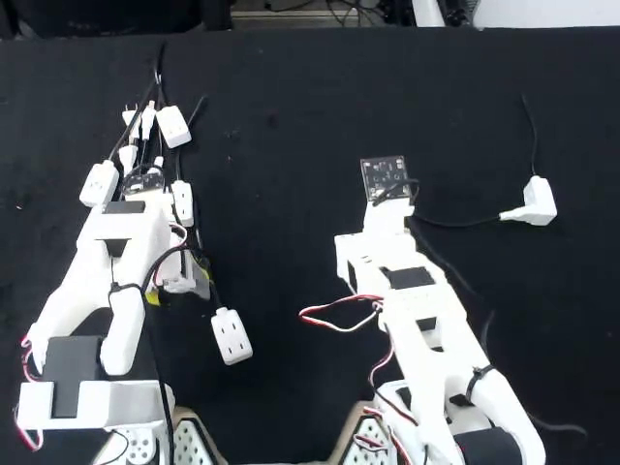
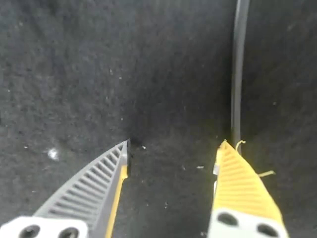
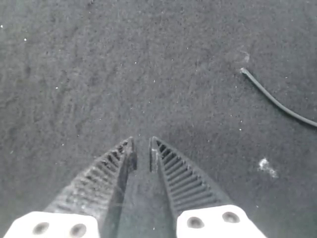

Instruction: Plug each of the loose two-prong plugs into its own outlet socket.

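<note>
My left gripper (image 2: 174, 148) stands open just above the black cloth, nothing between its fingers, with a black cable (image 2: 237, 69) running past its yellow finger (image 2: 240, 183). In the high view the left arm's wrist (image 1: 145, 181) sits among a cluster of white plugs and sockets: several plugs and a socket beyond it, one piece (image 1: 98, 184) and another (image 1: 182, 201) on either side. A white outlet socket (image 1: 231, 336) lies just right of the left gripper. A white plug already in an outlet socket lies far right. My right gripper (image 3: 142, 144) is shut on nothing over bare cloth, mid-table.
Black cloth (image 1: 310, 97) covers the whole table. A thin black cable (image 3: 277, 101) curves across the cloth ahead of the right gripper, and the plug's cord (image 1: 455, 223) trails toward the right arm (image 1: 417, 291). Red and white servo wires (image 1: 334, 312) loop beside that arm.
</note>
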Motion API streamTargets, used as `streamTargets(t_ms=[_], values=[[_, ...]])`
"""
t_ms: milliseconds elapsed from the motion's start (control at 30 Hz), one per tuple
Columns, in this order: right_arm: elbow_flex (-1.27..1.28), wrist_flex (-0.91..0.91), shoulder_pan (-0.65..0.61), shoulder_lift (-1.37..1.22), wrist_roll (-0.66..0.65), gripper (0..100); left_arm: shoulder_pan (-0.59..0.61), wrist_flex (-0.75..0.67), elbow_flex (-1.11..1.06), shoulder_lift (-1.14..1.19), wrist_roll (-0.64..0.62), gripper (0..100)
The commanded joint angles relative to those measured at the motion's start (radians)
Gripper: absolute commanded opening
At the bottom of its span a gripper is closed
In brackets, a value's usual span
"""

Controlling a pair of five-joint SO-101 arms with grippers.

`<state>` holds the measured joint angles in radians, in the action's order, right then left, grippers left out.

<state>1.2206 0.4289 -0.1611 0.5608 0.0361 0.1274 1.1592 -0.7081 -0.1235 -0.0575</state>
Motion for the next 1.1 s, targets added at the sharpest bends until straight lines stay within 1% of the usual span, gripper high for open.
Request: streamTargets(t_ms=[0,167,367,500,633,700,767,867,1067], values=[[-0.054,0.005,-0.011,0.033,0.006,5.3,0.008,0.009,0.045,-0.006,0.083,29],[-0.054,0.005,-0.011,0.033,0.006,5.3,0.008,0.012,0.044,-0.006,0.198,29],[-0.059,0.005,-0.006,0.039,0.006,5.3,-0.021,0.123,0.047,-0.006,0.362,28],[-0.062,0.008,0.018,0.039,0.009,5.3,-0.096,0.144,0.045,-0.006,0.373,28],[-0.085,0.012,0.112,0.039,0.017,5.2,-0.202,0.133,0.051,-0.006,0.307,28],[-0.091,0.011,0.163,0.039,0.023,5.2,-0.268,0.097,0.044,-0.005,0.272,28],[-0.091,0.008,0.198,0.039,0.066,5.2,-0.323,0.058,0.047,0.003,0.21,29],[-0.091,0.006,0.21,0.039,0.086,5.3,-0.395,-0.034,0.048,0.005,0.098,29],[-0.091,0.005,0.207,0.039,0.087,5.3,-0.532,-0.181,0.054,0.002,-0.028,29]])
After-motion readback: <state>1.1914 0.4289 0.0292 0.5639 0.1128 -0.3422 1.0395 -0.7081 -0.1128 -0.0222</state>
